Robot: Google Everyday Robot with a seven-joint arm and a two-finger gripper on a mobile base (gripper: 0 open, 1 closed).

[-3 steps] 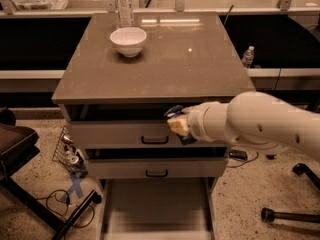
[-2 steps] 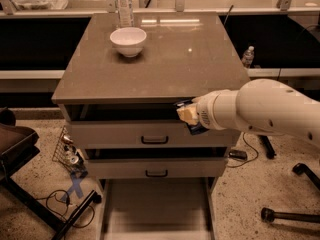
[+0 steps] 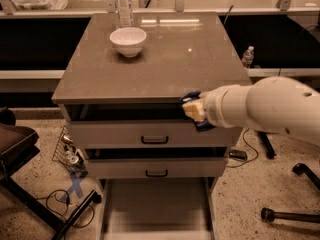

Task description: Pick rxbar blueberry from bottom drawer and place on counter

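My gripper [image 3: 196, 111] is at the front edge of the counter [image 3: 165, 64], right of its middle, level with the gap above the top drawer. It is shut on the rxbar blueberry [image 3: 192, 95], whose dark blue wrapper shows above and below the pale fingers. My white arm reaches in from the right. The bottom drawer [image 3: 155, 209] is pulled out far below the gripper, and its pale floor shows nothing on it.
A white bowl [image 3: 128, 40] and a water bottle [image 3: 123, 5] stand at the counter's back left. The two upper drawers [image 3: 154, 134] are slightly ajar. A dark chair [image 3: 15, 149] and cables lie at the left, a chair base [image 3: 290, 214] at the right.
My gripper has risen with the bar and moved a little to the right, from in front of the top drawer to the counter's front edge.
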